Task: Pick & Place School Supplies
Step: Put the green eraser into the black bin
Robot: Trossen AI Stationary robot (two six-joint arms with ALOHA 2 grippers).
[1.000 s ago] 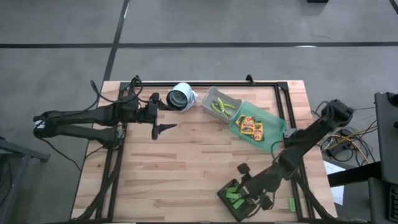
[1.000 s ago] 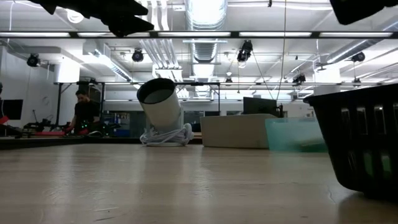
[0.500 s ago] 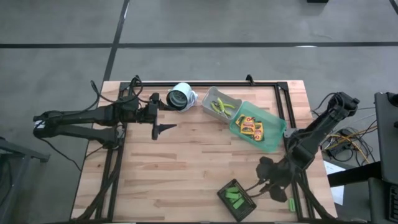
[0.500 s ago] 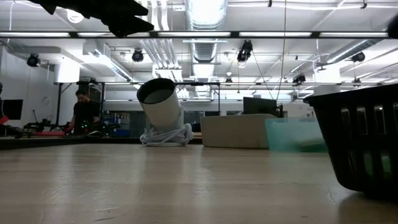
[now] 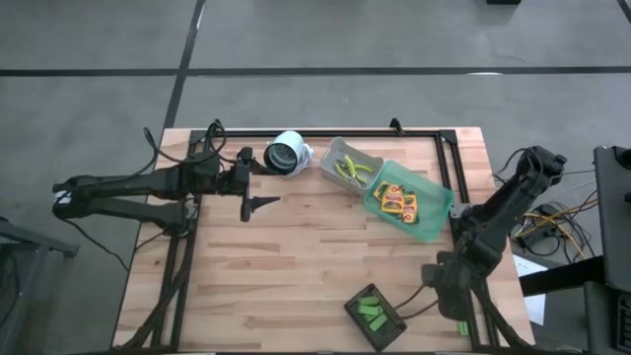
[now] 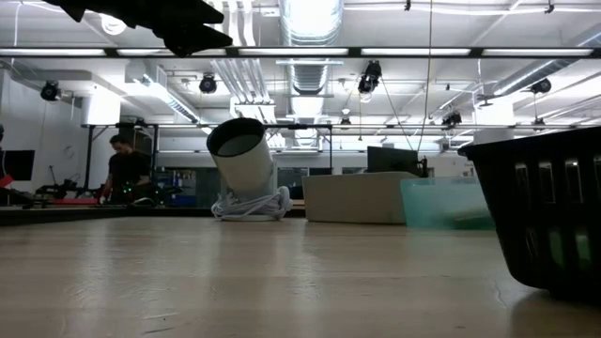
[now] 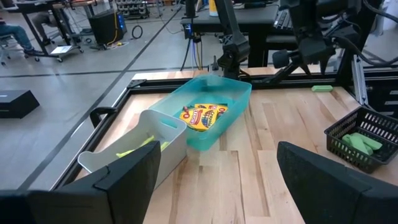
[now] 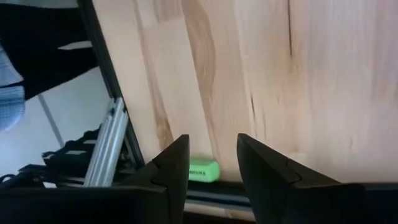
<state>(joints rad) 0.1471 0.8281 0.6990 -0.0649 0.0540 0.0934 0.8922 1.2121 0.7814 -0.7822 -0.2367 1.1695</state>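
Observation:
A loose bright green block (image 5: 460, 323) lies flat on the table by the near right corner. In the right wrist view the green block (image 8: 202, 169) shows between my right gripper's (image 8: 212, 140) open fingers, which hover above it without touching. In the high view, my right gripper (image 5: 449, 296) hangs just left of that block. More green blocks (image 5: 373, 311) lie in the dark tray (image 5: 357, 304). Yellow packs (image 5: 398, 201) lie in the green bin (image 5: 434, 225), and the yellow-handled tools (image 5: 352, 170) lie in the grey bin (image 5: 333, 156). My left gripper (image 5: 258, 202) waits open over the far left of the table.
A white cylinder (image 5: 286, 155) sits near the far edge beside the grey bin. The black frame rail (image 5: 485, 316) runs along the table's right edge, close to the loose block. Bare wood (image 5: 296, 266) fills the table's middle. People stand in the room beyond the table (image 6: 124, 164).
My right gripper has moved from above the dark tray toward the table's right edge, and now hangs over the loose green block near the near right corner. The left arm has stayed still.

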